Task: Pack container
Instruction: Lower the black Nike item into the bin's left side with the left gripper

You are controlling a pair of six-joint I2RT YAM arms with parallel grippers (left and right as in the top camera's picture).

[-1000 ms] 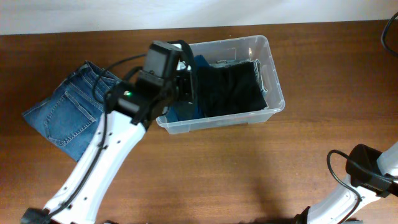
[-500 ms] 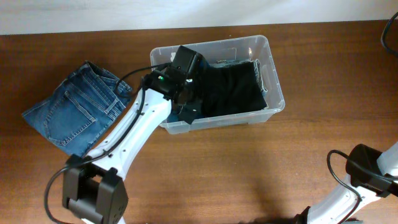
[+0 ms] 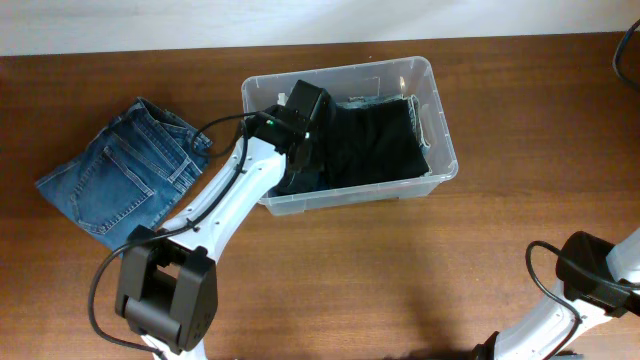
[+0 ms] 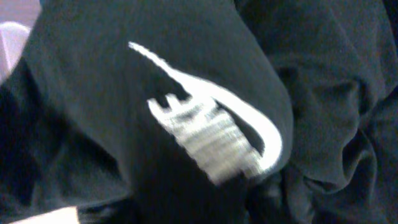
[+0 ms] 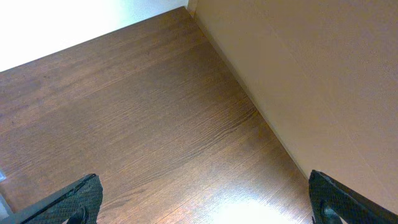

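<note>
On the wooden tabletop (image 3: 400, 270), the clear container (image 3: 443, 128) sits toward the far edge, near the middle, its long side running left to right. A black garment (image 3: 375, 140) fills most of it, bunched against the right wall. The left arm (image 3: 215, 215) reaches over the near-left corner of the rim, and the left claw (image 3: 300, 162) is down inside at the left end, against the dark cloth. The left wrist view shows only black fabric with a blurred white logo (image 4: 211, 134), pressed close to the lens; its fingers are out of sight, so how wide that claw stands, or whether it grips anything, cannot be told. Folded blue jeans (image 3: 120, 175) lie on the tabletop just left of the container. The right claw (image 5: 205, 202) hangs over bare wood at the near-right corner, well apart from the container, fingers spread wide with nothing between them.
</note>
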